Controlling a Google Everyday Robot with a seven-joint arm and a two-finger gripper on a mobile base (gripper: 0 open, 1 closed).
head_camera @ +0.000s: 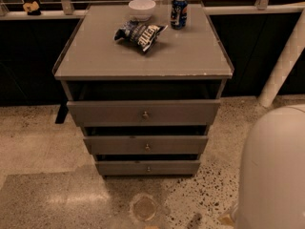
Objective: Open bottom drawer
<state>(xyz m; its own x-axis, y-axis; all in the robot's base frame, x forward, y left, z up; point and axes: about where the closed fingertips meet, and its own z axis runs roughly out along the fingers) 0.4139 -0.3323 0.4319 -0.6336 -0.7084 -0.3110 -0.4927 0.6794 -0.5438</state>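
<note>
At lower centre, the bottom drawer point(167, 168), a narrow grey flat front with a small round metal knob point(148, 169), sits lowest in the grey three-drawer cabinet point(71, 87), just above the speckled terrazzo floor point(38, 142); a dark gap separates it from the middle grey drawer front point(114, 145), itself below the widest grey drawer front point(105, 112); on the cabinet's grey surface point(190, 56) rest a white bowl point(142, 8), a blue drinks can point(179, 12) and a crumpled dark crisp bag point(139, 34); the white rounded arm housing point(274, 175) fills the lower right; the hand lies out of view, so whether it is apart or together cannot be told.
</note>
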